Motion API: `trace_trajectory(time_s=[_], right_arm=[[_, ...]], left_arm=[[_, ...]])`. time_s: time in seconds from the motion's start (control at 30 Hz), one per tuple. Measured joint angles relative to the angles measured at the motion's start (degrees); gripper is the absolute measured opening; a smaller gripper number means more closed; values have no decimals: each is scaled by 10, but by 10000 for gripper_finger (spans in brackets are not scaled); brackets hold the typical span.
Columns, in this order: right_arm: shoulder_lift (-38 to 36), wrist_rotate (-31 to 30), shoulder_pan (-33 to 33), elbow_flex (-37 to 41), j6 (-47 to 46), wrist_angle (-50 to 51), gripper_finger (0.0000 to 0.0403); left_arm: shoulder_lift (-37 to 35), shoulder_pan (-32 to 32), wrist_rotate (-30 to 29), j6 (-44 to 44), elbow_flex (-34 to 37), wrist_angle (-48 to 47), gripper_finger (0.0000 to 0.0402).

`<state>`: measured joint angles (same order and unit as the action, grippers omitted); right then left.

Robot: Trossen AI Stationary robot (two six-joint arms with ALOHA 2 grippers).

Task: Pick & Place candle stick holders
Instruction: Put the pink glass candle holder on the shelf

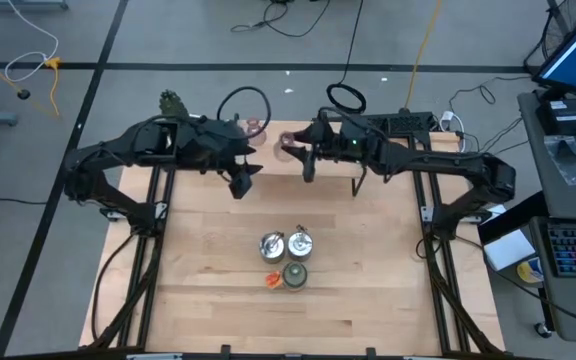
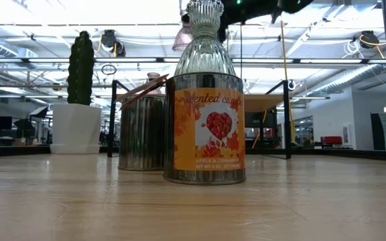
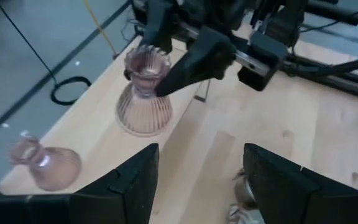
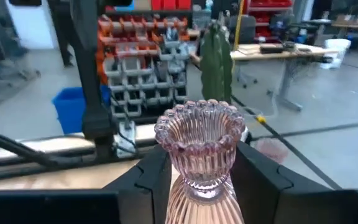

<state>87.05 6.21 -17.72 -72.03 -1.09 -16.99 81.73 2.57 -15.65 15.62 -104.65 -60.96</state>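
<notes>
- High view: both arms reaching in over the far edge of the wooden table [image 1: 368, 270]. Right gripper [image 1: 306, 160] next to a pink glass holder [image 1: 290, 145] near that edge; second pink holder [image 1: 256, 127] just beside it, toward the left arm. Left gripper [image 1: 243, 180] hanging above bare wood, nothing between its fingers. Nearer the front edge, a tight cluster: two silvery holders [image 1: 273, 246], an olive-green holder [image 1: 295, 276] and an orange one [image 1: 274, 281].
- Low view: clear ribbed holder [image 2: 204, 37] standing on top of a scented-candle tin [image 2: 204, 128]; a second metal tin [image 2: 142, 130] behind to one side; white pot with cactus [image 2: 77, 100] farther back.
- Left wrist view: own fingers [image 3: 129, 186] spread apart and empty above the table. Beyond them, right gripper [image 3: 160, 78] clamped around the neck of the upright pink glass holder [image 3: 143, 93]; the other pink holder [image 3: 45, 163] standing apart near the table edge.
- Right wrist view: fingers [image 4: 151, 177] pressed against both sides of the ribbed pink glass holder [image 4: 201, 149], scalloped rim upward, cactus [image 4: 216, 59] behind.
</notes>
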Motion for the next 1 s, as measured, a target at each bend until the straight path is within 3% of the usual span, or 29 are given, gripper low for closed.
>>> trace_trajectory(time_s=[0.4,0.63,1.0], right_arm=[[73,16,-60,0,-29,-75,130],[114,19,-84,0,-42,-100,130],[161,29,-104,0,-55,-122,130]], left_arm=[[-34,-35,-60,-21,23,1,235],[-82,-35,-65,-20,124,65,235],[-226,-35,-65,-7,328,241,234]])
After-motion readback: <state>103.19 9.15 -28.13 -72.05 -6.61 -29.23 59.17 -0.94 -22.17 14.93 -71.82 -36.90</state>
